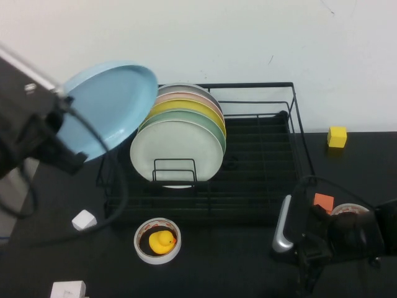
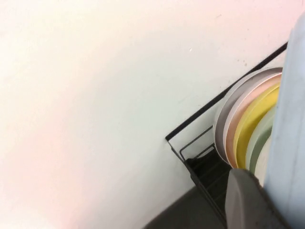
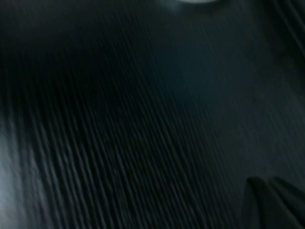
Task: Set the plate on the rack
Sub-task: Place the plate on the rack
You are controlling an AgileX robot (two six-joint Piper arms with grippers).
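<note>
My left gripper (image 1: pixel 64 104) is shut on the lower left edge of the light sky-blue plate (image 1: pixel 110 105) and holds it tilted in the air, above the left end of the black wire rack (image 1: pixel 291 124). In the left wrist view one grey finger (image 2: pixel 245 200) presses the plate (image 2: pixel 291 119), with the rack's corner (image 2: pixel 190 157) beyond it. Several plates stand in the rack's left half, a pale mint-white one (image 1: pixel 177 146) in front. My right gripper (image 1: pixel 308 264) is low over the table at the front right, shut and empty; its dark fingertips (image 3: pixel 271 202) show together.
A tape roll with a yellow duck (image 1: pixel 158 241) lies before the rack. A white cube (image 1: pixel 84 220) and a white box (image 1: pixel 68 290) are at the front left. A yellow cube (image 1: pixel 337 136) and an orange block (image 1: pixel 323 202) are to the right.
</note>
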